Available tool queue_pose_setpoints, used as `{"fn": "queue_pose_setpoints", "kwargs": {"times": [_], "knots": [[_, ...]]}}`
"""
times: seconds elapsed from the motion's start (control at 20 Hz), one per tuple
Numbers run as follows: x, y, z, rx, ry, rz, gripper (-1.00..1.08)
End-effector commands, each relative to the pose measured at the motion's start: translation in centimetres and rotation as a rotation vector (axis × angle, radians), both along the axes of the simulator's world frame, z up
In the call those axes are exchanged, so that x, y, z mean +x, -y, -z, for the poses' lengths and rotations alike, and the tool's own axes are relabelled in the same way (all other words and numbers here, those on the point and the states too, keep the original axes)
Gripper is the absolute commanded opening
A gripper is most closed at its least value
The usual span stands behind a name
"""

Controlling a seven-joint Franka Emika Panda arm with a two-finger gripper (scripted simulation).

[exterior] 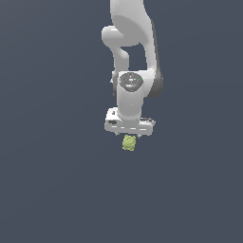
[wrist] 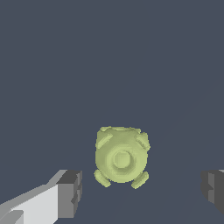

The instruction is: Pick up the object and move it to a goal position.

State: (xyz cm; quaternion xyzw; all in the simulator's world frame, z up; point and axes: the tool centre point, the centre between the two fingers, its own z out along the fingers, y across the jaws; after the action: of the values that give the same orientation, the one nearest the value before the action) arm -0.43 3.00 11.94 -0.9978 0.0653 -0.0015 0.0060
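Wrist view crops both fingertips (wrist: 70, 192) of the wide-spread gripper (wrist: 142, 192) flanking the untouched object (wrist: 121, 155)

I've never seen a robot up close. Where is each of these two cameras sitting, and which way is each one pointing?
Exterior view: off the arm, looking from above onto the white arm, its gripper and the yellow-green object on a plain dark surface.
Wrist view: on the wrist, looking past the two grey fingertips, set wide apart, at the object.
Shared: both show the object and the gripper.
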Motion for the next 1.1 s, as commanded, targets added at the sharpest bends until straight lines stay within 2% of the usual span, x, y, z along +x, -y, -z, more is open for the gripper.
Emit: {"fn": "queue_pose_setpoints", "kwargs": {"times": [0.0, 0.65, 1.05], "knots": [[-0.3, -0.4, 1.3, -0.005, -0.002, 0.019, 1.00], [-0.7, -1.0, 3.4, -0.011, -0.005, 0.042, 1.00], [-0.8, -1.0, 7.0, -0.012, -0.004, 0.044, 1.00]]}}
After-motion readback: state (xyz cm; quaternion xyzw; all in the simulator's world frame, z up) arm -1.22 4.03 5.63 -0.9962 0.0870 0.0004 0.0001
